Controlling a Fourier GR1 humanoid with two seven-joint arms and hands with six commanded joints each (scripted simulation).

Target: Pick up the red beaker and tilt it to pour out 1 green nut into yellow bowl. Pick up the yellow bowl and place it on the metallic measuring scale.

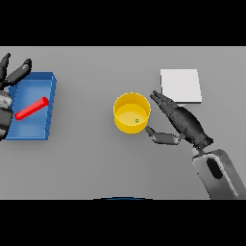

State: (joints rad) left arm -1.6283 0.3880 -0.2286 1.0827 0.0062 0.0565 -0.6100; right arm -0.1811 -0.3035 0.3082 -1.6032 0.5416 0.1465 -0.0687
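A yellow bowl (131,112) stands mid-table with one small green nut (137,120) inside it. My right hand (181,121) is just right of the bowl, open, fingers stretched toward its far right rim and thumb reaching toward its near right side. The red beaker (31,109) lies on its side in a blue tray (50,108) at the left. The metallic measuring scale (181,85) is a pale square plate behind my right hand. My left hand (14,73) shows at the far left edge above the tray, fingers spread and open.
The blue tray's raised walls stand along the left side of the grey table. The scale sits close behind and to the right of the bowl.
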